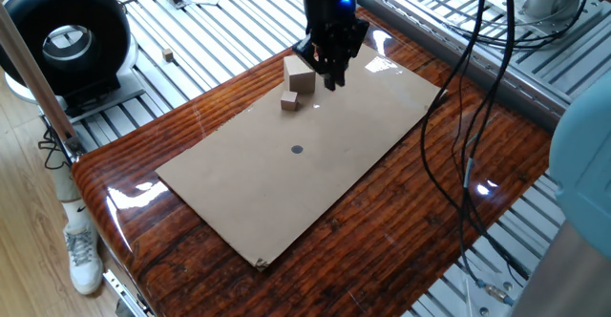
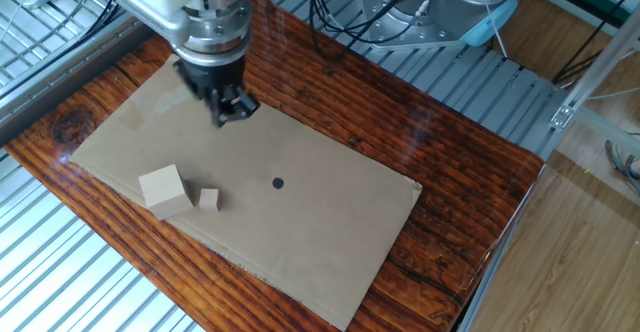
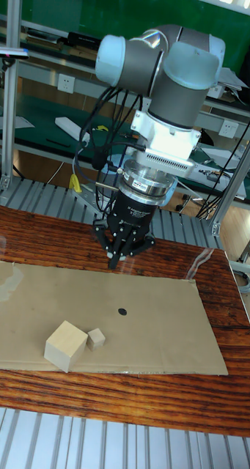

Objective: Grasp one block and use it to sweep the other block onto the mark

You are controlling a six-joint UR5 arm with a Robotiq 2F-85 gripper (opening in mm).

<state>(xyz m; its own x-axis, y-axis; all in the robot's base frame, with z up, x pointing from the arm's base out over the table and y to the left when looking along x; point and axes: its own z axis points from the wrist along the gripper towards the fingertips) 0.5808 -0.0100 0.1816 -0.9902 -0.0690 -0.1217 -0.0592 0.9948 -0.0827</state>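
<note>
The pale tan larger block (image 1: 299, 73) (image 2: 163, 190) (image 3: 66, 345) rests on the cardboard sheet (image 1: 363, 136) near one end. The small brown block (image 1: 290, 101) (image 2: 208, 199) (image 3: 97, 338) sits right beside it, on the side toward the mark (image 1: 297, 149) (image 2: 277, 183) (image 3: 122, 311), a dark dot near the sheet's middle. My gripper (image 1: 329, 71) (image 2: 226, 110) (image 3: 122, 256) hangs above the cardboard next to the larger block, apart from both blocks. Its fingers are nearly shut and hold nothing.
The cardboard lies on a glossy dark wooden table (image 1: 420, 221). Metal slatted benches surround it. A black round fan (image 1: 65, 42) stands off the table's corner, and cables (image 1: 468, 88) hang beside the arm.
</note>
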